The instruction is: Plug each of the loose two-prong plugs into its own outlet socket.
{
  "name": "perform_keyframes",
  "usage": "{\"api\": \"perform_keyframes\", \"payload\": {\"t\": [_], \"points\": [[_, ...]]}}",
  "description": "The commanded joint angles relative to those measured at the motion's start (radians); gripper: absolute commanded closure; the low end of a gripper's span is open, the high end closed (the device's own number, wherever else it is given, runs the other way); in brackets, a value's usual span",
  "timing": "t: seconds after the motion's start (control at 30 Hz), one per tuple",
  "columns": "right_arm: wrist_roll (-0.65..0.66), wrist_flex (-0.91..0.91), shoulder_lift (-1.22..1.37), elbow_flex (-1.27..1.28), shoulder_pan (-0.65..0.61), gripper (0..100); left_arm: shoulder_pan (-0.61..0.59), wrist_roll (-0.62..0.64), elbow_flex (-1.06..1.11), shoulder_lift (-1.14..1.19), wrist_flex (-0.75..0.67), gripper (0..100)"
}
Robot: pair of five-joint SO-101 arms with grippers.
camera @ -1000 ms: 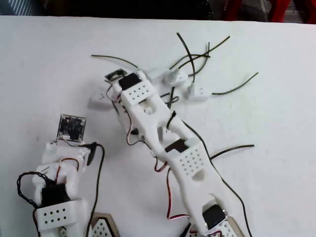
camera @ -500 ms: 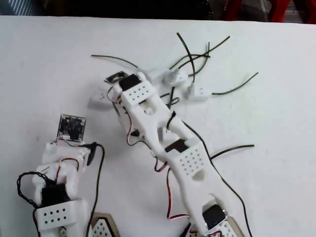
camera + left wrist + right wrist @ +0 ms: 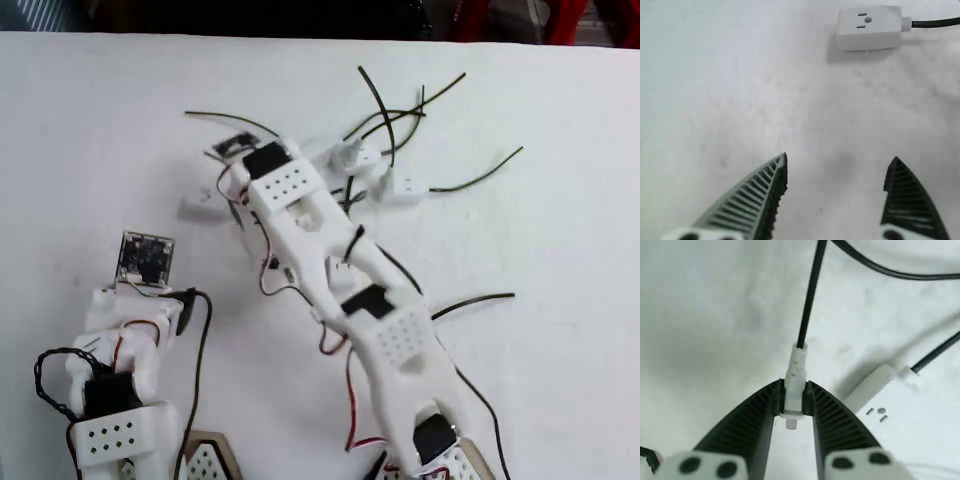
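Observation:
In the right wrist view my right gripper [image 3: 794, 390] is shut on a white two-prong plug [image 3: 796, 371], whose black cord [image 3: 811, 295] runs away from the fingers. A white outlet socket [image 3: 892, 402] lies close beside the plug, slots facing up. My left gripper [image 3: 840, 161] is open over bare table, with nothing between its fingers. A white outlet socket [image 3: 869, 27] with a black cord lies well ahead of it. From above, the right arm [image 3: 300, 215] stretches to the table's middle, and the left arm [image 3: 120, 330] stays at the near left.
Two more white outlet pieces [image 3: 355, 155] [image 3: 405, 187] lie just beyond the right arm among several loose black cords [image 3: 385, 110]. Another small white piece [image 3: 197, 207] rests left of the right arm's wrist. The table [image 3: 90, 120] is white all over.
The right arm has shifted slightly toward the far side with the plug in its gripper. The left arm has kept still.

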Motion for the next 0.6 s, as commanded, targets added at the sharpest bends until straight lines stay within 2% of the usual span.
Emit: {"api": "perform_keyframes", "payload": {"t": [0.0, 0.2, 0.37, 0.57], "points": [[-0.006, 0.013, -0.239, 0.089, -0.018, 98.1, -0.001, -0.006, -0.005, -0.008, -0.02, 69], [-0.008, 0.008, -0.544, 0.33, -0.101, 98.1, -0.001, -0.008, -0.005, -0.008, -0.021, 69], [-0.008, -0.01, -0.753, 0.462, -0.104, 98.1, -0.001, -0.008, -0.005, -0.008, -0.021, 69], [-0.009, -0.188, -0.943, 0.738, -0.105, 98.1, 0.001, -0.008, -0.005, -0.008, -0.021, 69]]}}
